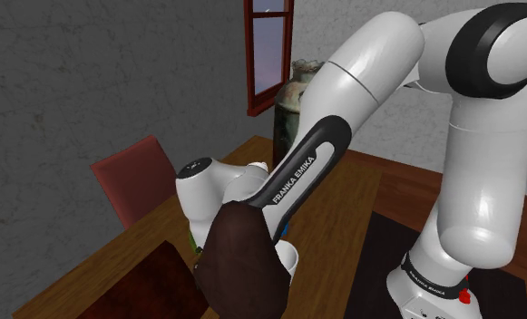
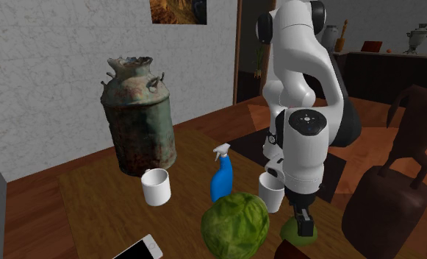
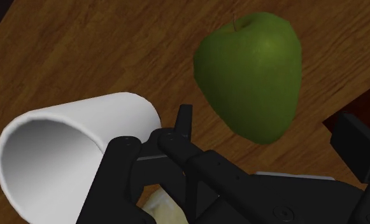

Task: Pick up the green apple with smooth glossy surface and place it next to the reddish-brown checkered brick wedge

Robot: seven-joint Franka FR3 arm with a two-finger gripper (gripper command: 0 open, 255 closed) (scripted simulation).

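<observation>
Table (image 3: 81, 44): wood, visible grain, satin sheen. Apple (image 3: 253, 70), upper right of the wrist view: smooth green skin, faint gloss. Milk can (image 2: 140, 118): rough, corroded metal; cup (image 3: 75, 140) plain matt white.

The apple (image 3: 253, 70) is green, the cup (image 3: 107, 114) white, the spray bottle (image 2: 221, 180) blue.

The apple (image 3: 250, 73) lies on the table (image 3: 81, 44) beside the cup (image 3: 107, 111).
</observation>
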